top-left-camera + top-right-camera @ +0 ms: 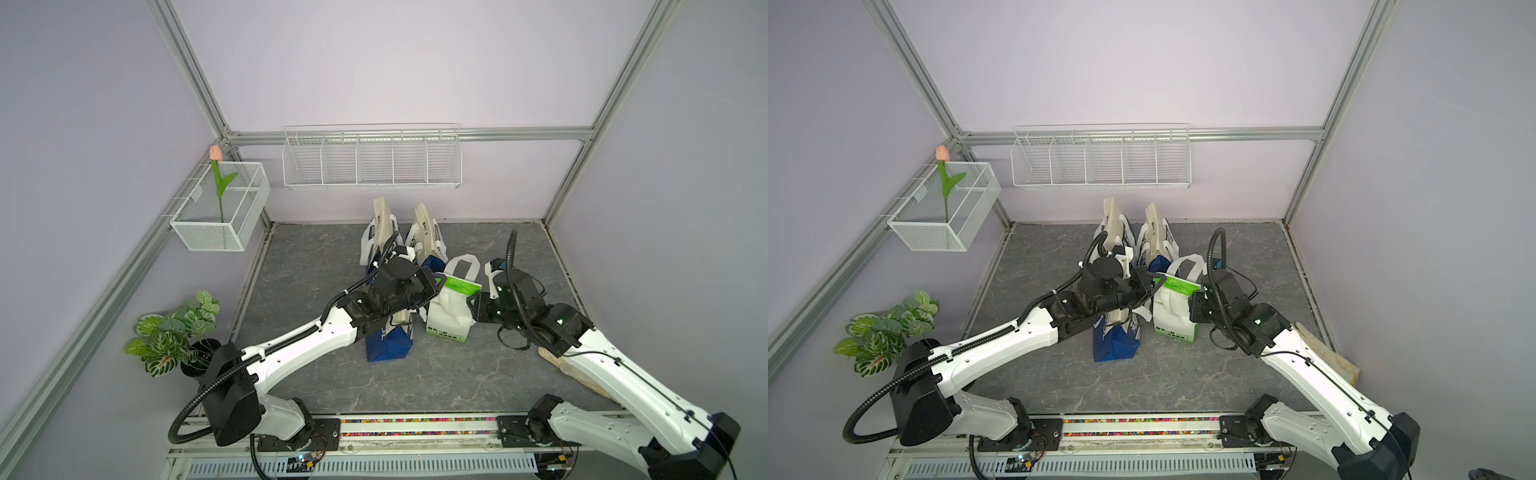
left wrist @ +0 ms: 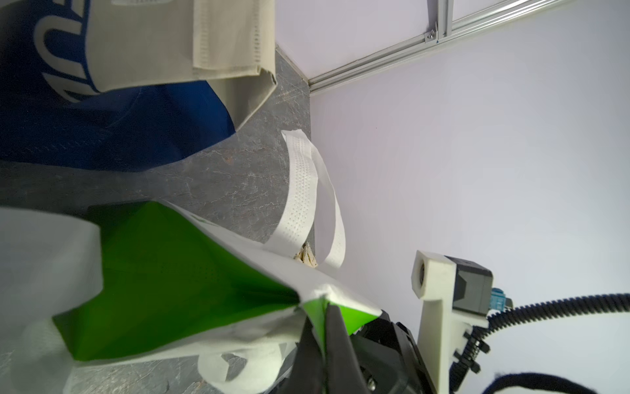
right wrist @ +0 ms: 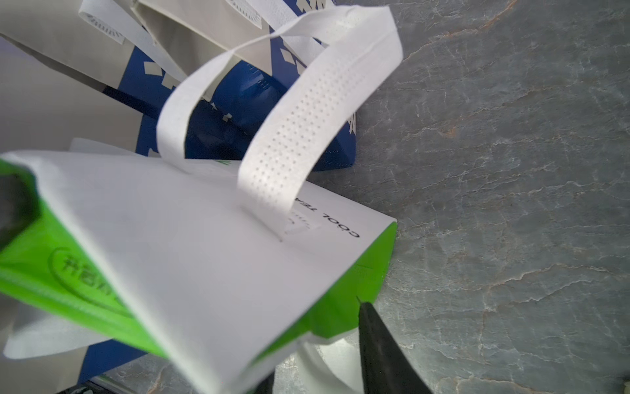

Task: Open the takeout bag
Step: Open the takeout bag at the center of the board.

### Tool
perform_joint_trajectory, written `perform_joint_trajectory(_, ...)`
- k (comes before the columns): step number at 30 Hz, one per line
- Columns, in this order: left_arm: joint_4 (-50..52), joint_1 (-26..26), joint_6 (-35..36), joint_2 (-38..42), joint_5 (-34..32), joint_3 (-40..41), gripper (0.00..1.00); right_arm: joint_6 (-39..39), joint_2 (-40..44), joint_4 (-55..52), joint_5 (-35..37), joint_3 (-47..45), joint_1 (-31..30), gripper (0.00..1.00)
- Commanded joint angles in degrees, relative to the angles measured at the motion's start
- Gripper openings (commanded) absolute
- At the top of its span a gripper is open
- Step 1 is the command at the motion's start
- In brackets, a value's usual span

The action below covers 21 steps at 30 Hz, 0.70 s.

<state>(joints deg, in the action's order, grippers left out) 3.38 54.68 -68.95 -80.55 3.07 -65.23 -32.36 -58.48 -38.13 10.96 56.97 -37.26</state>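
My left gripper (image 1: 439, 280) is closed. In the left wrist view its black fingers (image 2: 335, 344) pinch the white and green top edge of the takeout bag (image 2: 177, 273), at the corner nearest to my left arm.

My right gripper (image 1: 473, 300) is at the opposite corner of the same top edge. In the right wrist view one dark finger (image 3: 378, 341) lies just beside the green side of the bag, and the other finger is almost hidden under the fabric. I cannot tell if these jaws already press the edge or only stand around it.

The takeout bag (image 1: 451, 318) is white with green sides and stands upright on the grey marbled table (image 1: 415, 382), between my two grippers, near the middle of it. One white handle (image 3: 289, 143) makes a loop above its top.

Just beside it, under my left wrist, stands a blue bag (image 1: 388, 347). Behind it, near the back wall, are two more blue and beige bags (image 1: 428, 232), upright and close together.

A white wire shelf (image 1: 372, 160) hangs on the back wall.
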Motion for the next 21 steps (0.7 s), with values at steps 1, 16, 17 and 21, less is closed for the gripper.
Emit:
perform_joint_trajectory(1,1.2,0.4,-1.1,1.2,-1.0,-1.3,0.0,5.0,1.9,-2.1,1.8,1.6,-2.0,0.52)
perform_joint_trajectory(16,2.8,0.4,-3.7,0.2,-1.2,-5.1,0.0,17.2,-9.3,-14.9,27.9,20.2,-17.1,0.96)
perform_joint_trajectory(17,2.2,0.4,-3.9,0.2,-0.8,-4.9,0.0,18.1,-10.2,-13.7,27.9,20.5,-17.5,0.97)
perform_joint_trajectory(21,0.4,0.4,-5.2,0.2,0.5,-4.0,0.0,20.3,-12.7,-10.0,28.9,20.9,-18.5,0.97)
